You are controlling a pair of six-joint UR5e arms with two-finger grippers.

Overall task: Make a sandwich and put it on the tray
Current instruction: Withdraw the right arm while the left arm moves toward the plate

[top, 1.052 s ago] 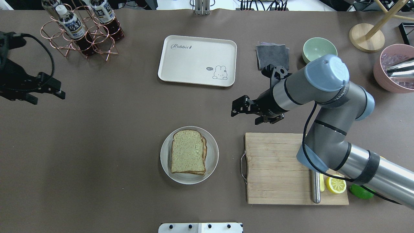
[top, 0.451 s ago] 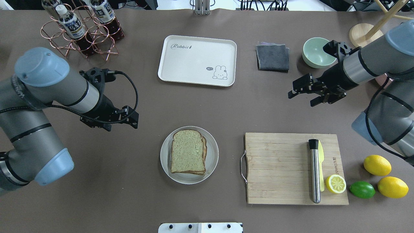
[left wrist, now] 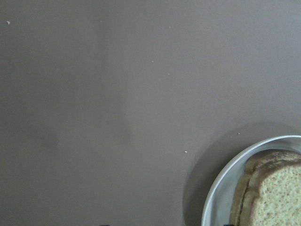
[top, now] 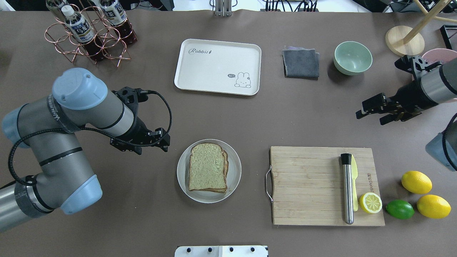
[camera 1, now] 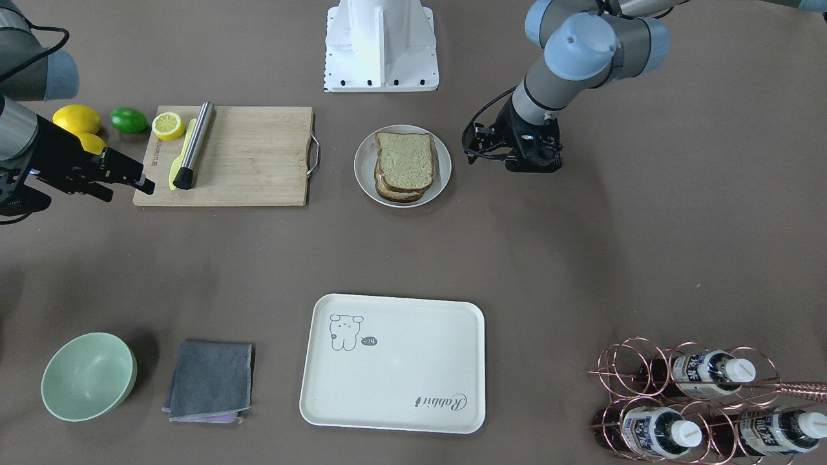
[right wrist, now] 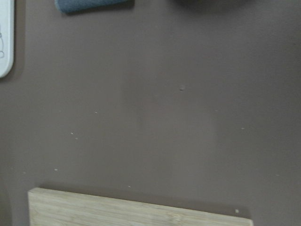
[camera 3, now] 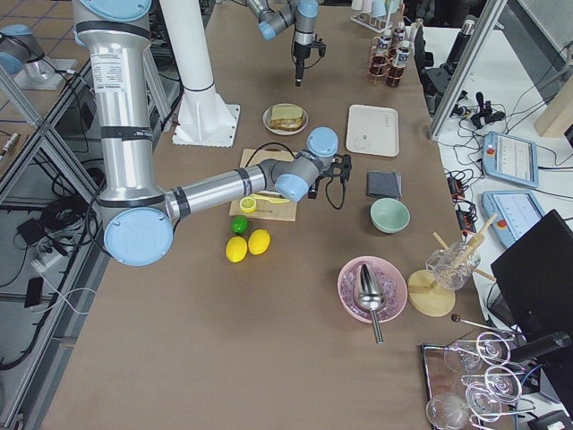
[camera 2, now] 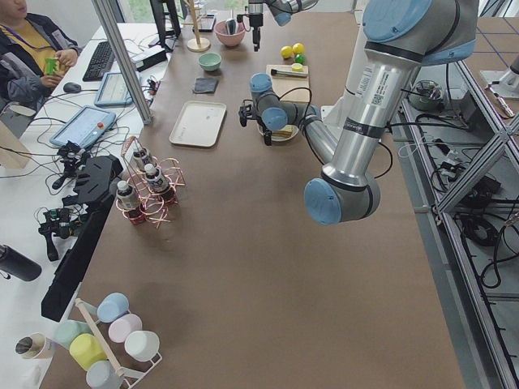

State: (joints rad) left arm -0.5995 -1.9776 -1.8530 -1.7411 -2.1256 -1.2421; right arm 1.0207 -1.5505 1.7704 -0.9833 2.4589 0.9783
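Swinging closer, my left tool (top: pixel 161 140), spread empty, is nearing the assembled sandwich (top: pixel 207 167) beside it; right tool (top: pixel 369 116), also spread, is retreating; tray (top: pixel 214 67) ahead is awaiting it.

cutting board (top: pixel 307 185) | lemon half (top: pixel 370 203) on it | green bowl (top: pixel 352 57) | grey cloth (top: pixel 301 63) | racked bottles (top: pixel 79 26)

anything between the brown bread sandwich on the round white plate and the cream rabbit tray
Nothing: only bare brown table separates the sandwich and the tray, as the overhead view shows.
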